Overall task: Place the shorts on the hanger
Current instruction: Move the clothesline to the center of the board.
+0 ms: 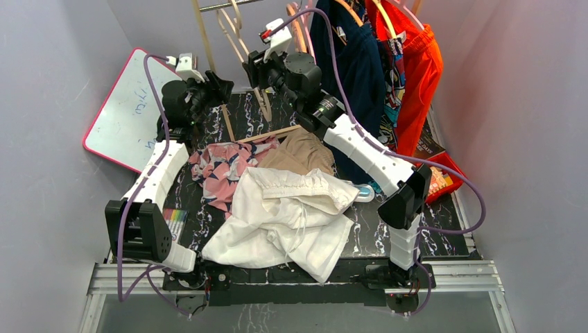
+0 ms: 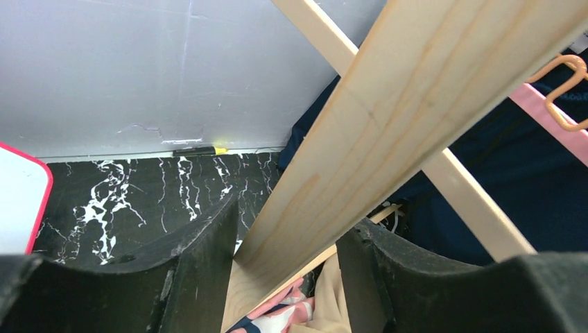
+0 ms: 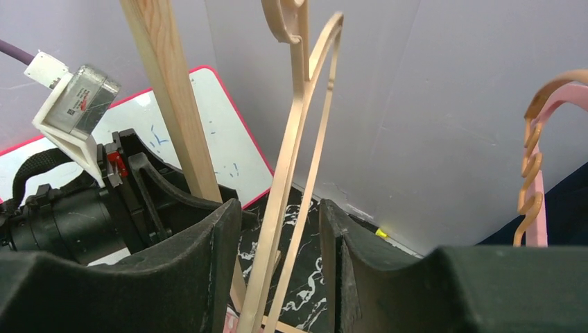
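Now your left gripper point(image 2: 288, 229): astride rack post point(image 2: 388, 118), pinch unclear
your right gripper point(image 3: 279, 208): spread around hanger point(image 3: 301, 83)
shorts point(image 1: 284, 215): on table point(image 1: 367, 239)

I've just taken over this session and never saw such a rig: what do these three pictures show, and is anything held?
Two robot arms, the left arm and the right arm, are bolted at the near edge of a table. Each ends in a two-finger gripper. The wide picture looks down from above and behind them. The other two come from wrist cameras, so the black shapes at the bottom are the arm's own fingers. On the table lie the white shorts, tan shorts and a pink patterned garment. The left gripper straddles a wooden rack post; I cannot tell whether it presses it. The right gripper stands open around the pale hanger, not gripping it.
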